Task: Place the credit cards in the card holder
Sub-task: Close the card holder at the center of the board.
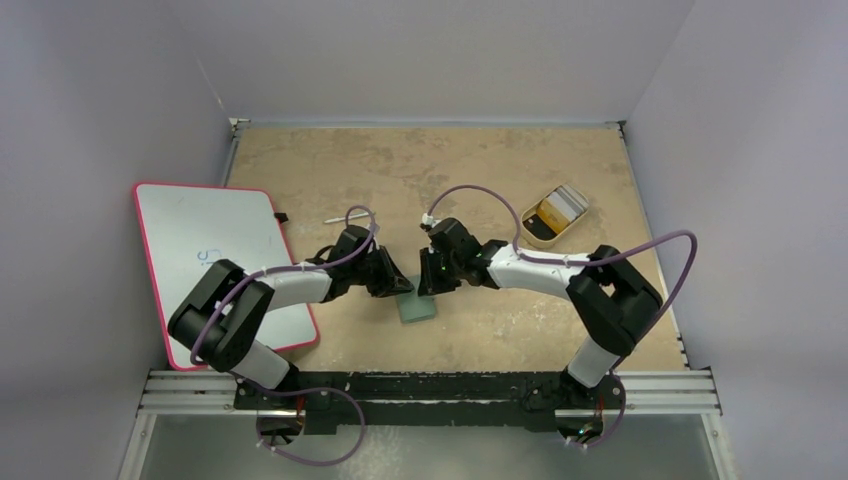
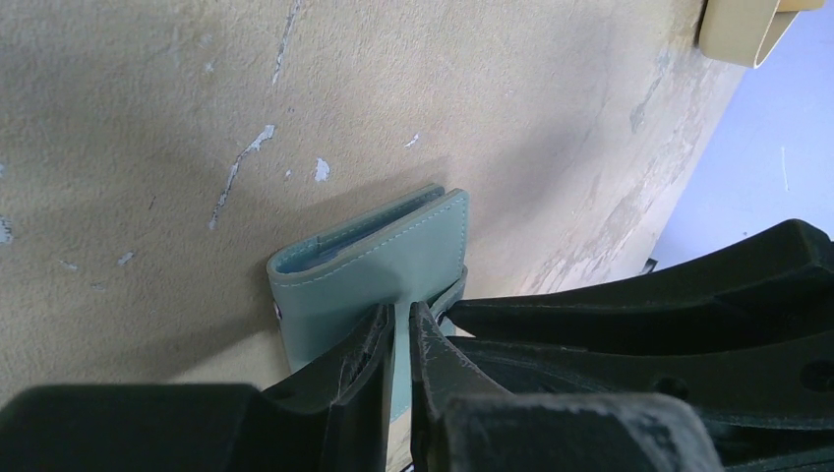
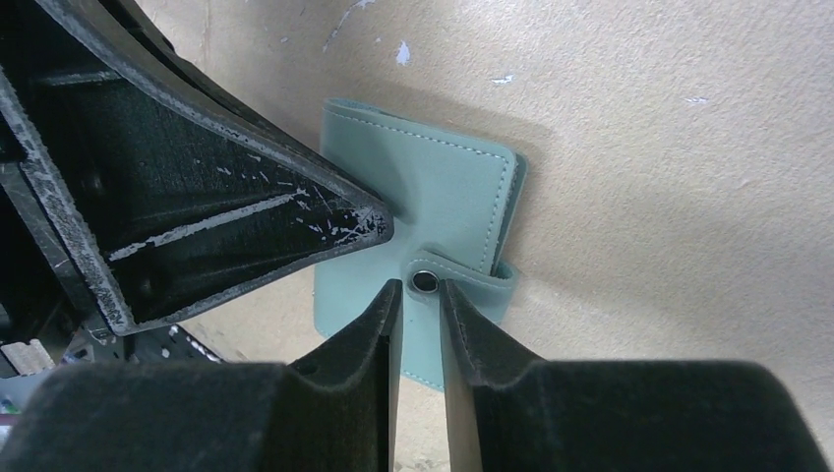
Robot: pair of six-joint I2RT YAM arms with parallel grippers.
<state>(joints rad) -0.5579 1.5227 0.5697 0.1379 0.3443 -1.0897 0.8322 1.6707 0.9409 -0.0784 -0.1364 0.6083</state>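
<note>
The card holder [image 1: 416, 309], a grey-green folded wallet, lies on the table between both arms. My left gripper [image 2: 401, 313] is shut over its top cover [image 2: 374, 261]; pale blue lining shows at the fold. My right gripper [image 3: 421, 290] stands slightly open just short of the snap button [image 3: 425, 281] on the loose strap, with nothing between its fingers. In the top view the left gripper [image 1: 403, 284] and right gripper [image 1: 429, 286] meet over the holder. The credit cards [image 1: 557, 208], black, yellow and white-grey, lie in the tan tray [image 1: 531, 236] at the back right.
A white board with a pink rim [image 1: 215, 262] lies under the left arm at the table's left edge. A thin white stick [image 1: 335, 218] lies behind the left gripper. The tray's corner [image 2: 747, 29] shows at the upper right of the left wrist view.
</note>
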